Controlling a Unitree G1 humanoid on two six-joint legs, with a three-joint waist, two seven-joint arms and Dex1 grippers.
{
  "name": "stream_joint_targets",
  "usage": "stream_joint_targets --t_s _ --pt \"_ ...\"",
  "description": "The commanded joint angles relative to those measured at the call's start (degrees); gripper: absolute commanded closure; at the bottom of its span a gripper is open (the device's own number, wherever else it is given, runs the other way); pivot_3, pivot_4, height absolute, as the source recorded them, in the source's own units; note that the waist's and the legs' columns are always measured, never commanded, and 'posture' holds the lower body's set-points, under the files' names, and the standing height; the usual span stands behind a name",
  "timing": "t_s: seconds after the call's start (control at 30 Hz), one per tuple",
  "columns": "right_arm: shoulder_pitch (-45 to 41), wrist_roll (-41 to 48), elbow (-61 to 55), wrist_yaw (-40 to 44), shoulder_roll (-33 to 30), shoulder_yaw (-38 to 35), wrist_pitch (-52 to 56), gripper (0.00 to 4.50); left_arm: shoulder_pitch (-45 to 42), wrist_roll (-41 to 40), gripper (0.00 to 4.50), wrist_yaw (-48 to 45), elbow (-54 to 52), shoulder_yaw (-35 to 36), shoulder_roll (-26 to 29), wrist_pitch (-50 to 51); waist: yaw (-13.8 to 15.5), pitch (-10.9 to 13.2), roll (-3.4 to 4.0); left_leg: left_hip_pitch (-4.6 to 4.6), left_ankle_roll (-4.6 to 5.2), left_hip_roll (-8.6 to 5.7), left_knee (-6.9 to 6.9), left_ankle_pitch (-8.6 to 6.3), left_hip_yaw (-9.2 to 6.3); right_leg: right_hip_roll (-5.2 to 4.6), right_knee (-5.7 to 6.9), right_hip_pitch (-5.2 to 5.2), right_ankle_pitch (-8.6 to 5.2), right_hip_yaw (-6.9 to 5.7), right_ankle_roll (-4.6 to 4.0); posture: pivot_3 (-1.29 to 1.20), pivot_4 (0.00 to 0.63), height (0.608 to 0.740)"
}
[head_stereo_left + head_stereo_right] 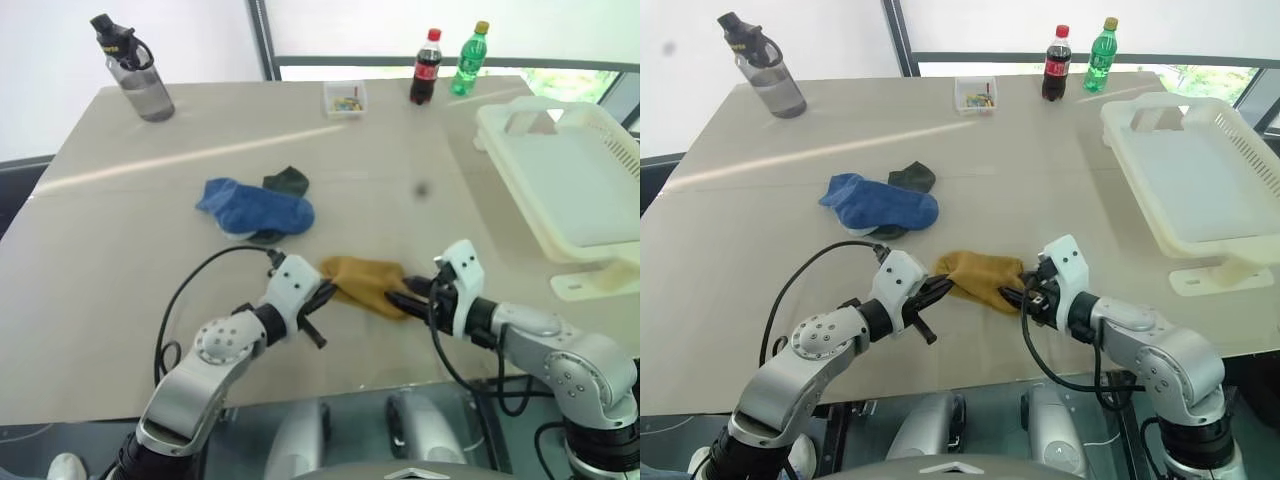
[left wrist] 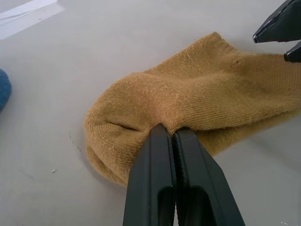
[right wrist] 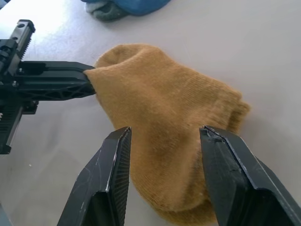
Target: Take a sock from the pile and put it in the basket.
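Observation:
A mustard-yellow sock (image 1: pixel 365 283) lies on the table near its front edge, apart from the pile. My left gripper (image 2: pixel 171 136) is shut on one edge of it, pinching a fold of the fabric. My right gripper (image 3: pixel 164 132) is open at the sock's other end, with a finger (image 3: pixel 115 155) on each side of the fabric and a gap showing. The pile holds a blue sock (image 1: pixel 255 208) and a dark green one (image 1: pixel 287 181), farther back on the table. The cream-white basket (image 1: pixel 615 150) stands at the right.
A grey water bottle (image 1: pixel 135 70) stands at the back left. A small clear box (image 1: pixel 345 98), a cola bottle (image 1: pixel 426 68) and a green bottle (image 1: pixel 470 58) line the far edge. The table's front edge runs just below both grippers.

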Motion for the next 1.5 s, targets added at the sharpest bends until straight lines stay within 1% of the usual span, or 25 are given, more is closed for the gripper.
stream_joint_targets --t_s 0.03,0.17,0.23,0.4,0.53,0.63,0.73,0.8,0.83,0.9,0.93,1.0,1.03,1.07,1.13,1.2,1.3,1.33,1.4,1.5 --pt "-0.4 -0.8 0.7 -0.9 0.2 2.0 0.1 2.17 0.1 0.4 4.50 -0.5 -0.6 -0.2 0.0 -1.2 0.0 0.0 0.00 0.00 0.00 0.00 0.00 0.00 0.00 0.00 0.00 0.00 0.00 0.00 0.00 0.00 0.150 0.740" --pt "0.2 -0.6 2.1 -1.3 0.2 3.3 1.4 2.17 0.3 0.3 4.50 -0.6 -0.6 -0.1 0.0 -1.0 0.0 0.0 0.00 0.00 0.00 0.00 0.00 0.00 0.01 0.00 0.00 0.00 0.06 0.00 -0.10 0.00 0.150 0.740" --pt "0.4 -1.3 3.3 -3.3 0.9 2.9 2.9 2.17 0.4 0.3 4.50 -0.7 -0.7 -0.1 0.0 -1.0 0.0 0.0 0.00 0.00 0.00 0.00 0.00 0.00 0.01 0.00 0.00 0.00 0.06 0.00 -0.10 0.00 0.150 0.740" --pt "-0.2 -1.6 3.9 -4.2 1.3 1.8 3.3 2.17 0.3 0.5 4.50 -1.0 -0.6 0.0 0.0 -1.1 0.0 0.0 -0.01 0.04 0.00 0.00 0.01 0.00 0.01 0.00 0.01 0.02 0.03 0.00 -0.06 0.00 0.150 0.740" --pt "-0.4 -3.0 4.7 -4.8 -0.3 3.2 4.9 2.17 -0.3 0.9 4.50 -1.3 0.2 0.2 0.1 -1.6 0.0 0.0 -0.01 0.04 0.00 0.00 0.01 0.00 0.00 0.00 0.02 0.03 0.00 0.00 -0.01 0.00 0.150 0.740" --pt "-0.5 -4.1 5.4 -4.8 -1.5 4.8 5.2 2.17 -1.3 0.9 4.50 -1.4 1.4 1.6 0.6 -1.6 0.1 -0.1 -0.04 0.07 0.00 -0.01 0.02 0.00 0.00 0.00 0.02 0.06 0.02 -0.01 -0.05 0.00 0.150 0.740" --pt "-0.9 -4.7 6.1 -4.5 -2.0 5.5 4.7 2.17 -1.7 -1.8 4.50 -3.3 1.3 3.5 0.9 -0.4 0.1 -0.1 -0.07 0.10 0.00 -0.01 0.05 0.00 -0.02 0.00 0.02 0.12 -0.11 -0.03 -0.15 0.00 0.150 0.740" --pt "-0.9 -4.8 6.2 -4.3 -2.0 5.6 4.6 2.17 -2.2 -1.3 4.50 -1.9 1.5 4.5 0.0 -1.1 0.1 -0.1 -0.08 0.14 0.00 0.02 0.06 0.00 -0.02 -0.01 0.01 0.16 -0.12 -0.02 -0.16 0.00 0.150 0.740" --pt "-1.0 -4.9 6.3 -4.3 -1.9 5.6 4.6 2.11 -2.6 -1.6 3.89 -1.1 1.6 5.1 -0.9 -0.5 0.1 -0.1 -0.09 0.14 0.00 0.03 0.07 0.00 -0.02 -0.01 0.01 0.17 -0.12 -0.02 -0.16 0.00 0.150 0.740" --pt "-1.0 -4.9 6.3 -4.2 -1.8 5.7 4.5 2.11 -2.8 -3.0 3.36 -1.9 1.3 5.3 -1.2 0.0 0.1 -0.2 -0.16 0.15 0.00 0.04 0.10 0.00 -0.04 -0.02 0.02 0.19 -0.12 -0.03 -0.16 0.00 0.150 0.740" --pt "-0.9 -4.9 6.2 -4.2 -1.8 5.7 4.5 2.11 -2.7 -2.8 2.81 -2.0 1.1 5.0 -1.2 -0.1 0.1 -0.2 -0.18 0.15 0.00 0.04 0.11 0.00 -0.04 -0.02 0.02 0.20 -0.12 -0.03 -0.16 0.00 0.150 0.740" --pt "-0.8 -4.8 6.2 -4.1 -1.8 5.7 4.5 2.11 -2.8 -2.1 1.92 -1.6 0.9 4.6 -1.1 -0.5 0.1 -0.2 -0.18 0.17 0.00 0.03 0.12 0.00 -0.03 -0.01 0.03 0.21 -0.12 -0.03 -0.16 0.00 0.150 0.740" --pt "-0.7 -4.7 6.2 -4.1 -1.8 5.6 4.4 2.11 -2.8 -1.7 1.32 -1.3 0.9 4.7 -1.2 -0.8 0.1 -0.2 -0.18 0.17 0.00 0.03 0.11 0.00 -0.03 -0.01 0.02 0.21 -0.12 -0.03 -0.16 0.00 0.150 0.740" --pt "-0.8 -4.7 6.3 -4.1 -1.8 5.5 4.4 2.11 -2.8 -1.7 0.83 -1.3 1.1 4.9 -1.2 -1.1 0.1 -0.2 -0.18 0.17 0.00 0.03 0.11 0.00 -0.04 -0.01 0.02 0.21 -0.12 -0.03 -0.16 0.00 0.150 0.740" --pt "-0.7 -4.7 6.3 -4.1 -1.8 5.5 4.2 2.11 -2.8 -3.3 0.06 -1.4 1.3 6.7 -1.6 -0.7 0.1 -0.2 -0.18 0.17 0.00 0.03 0.12 0.00 -0.04 -0.01 0.03 0.21 -0.12 -0.03 -0.16 0.00 0.150 0.740" --pt "-0.9 -4.7 6.6 -4.1 -1.8 5.5 4.1 2.11 -3.2 -4.5 0.01 -1.6 2.1 8.2 -1.8 0.3 0.1 -0.2 -0.19 0.17 0.00 0.04 0.12 0.00 -0.04 -0.01 0.03 0.21 -0.12 -0.03 -0.16 0.00 0.150 0.740" --pt "-1.1 -4.8 6.7 -4.1 -1.6 5.6 3.9 2.11 -4.3 -3.5 0.01 -0.6 4.9 9.1 -1.3 1.5 0.1 -0.2 -0.19 0.18 0.00 0.03 0.12 0.00 -0.04 -0.01 0.04 0.21 -0.13 -0.03 -0.16 0.00 0.150 0.740" --pt "-1.2 -4.8 6.8 -4.1 -1.6 5.6 3.9 2.11 -4.7 -4.1 0.01 0.2 5.6 9.7 -2.1 3.0 0.1 -0.2 -0.19 0.19 0.00 0.02 0.12 0.00 -0.05 -0.01 0.05 0.22 -0.13 -0.04 -0.15 0.00 0.150 0.740" --pt "-1.3 -4.8 6.9 -4.2 -1.5 5.6 3.7 2.11 -5.1 -6.2 0.01 1.6 6.1 10.8 -3.8 7.1 0.1 -0.2 -0.20 0.19 0.00 0.01 0.13 0.00 -0.04 0.00 0.04 0.22 -0.13 -0.04 -0.13 0.00 0.150 0.740" --pt "-1.2 -4.8 6.9 -4.2 -1.5 5.3 3.7 2.11 -4.9 -12.9 0.01 2.7 4.3 13.8 -7.1 16.9 0.1 -0.2 -0.23 0.17 0.00 0.03 0.13 0.00 -0.06 -0.01 0.04 0.22 -0.02 -0.04 0.06 0.00 0.150 0.740"
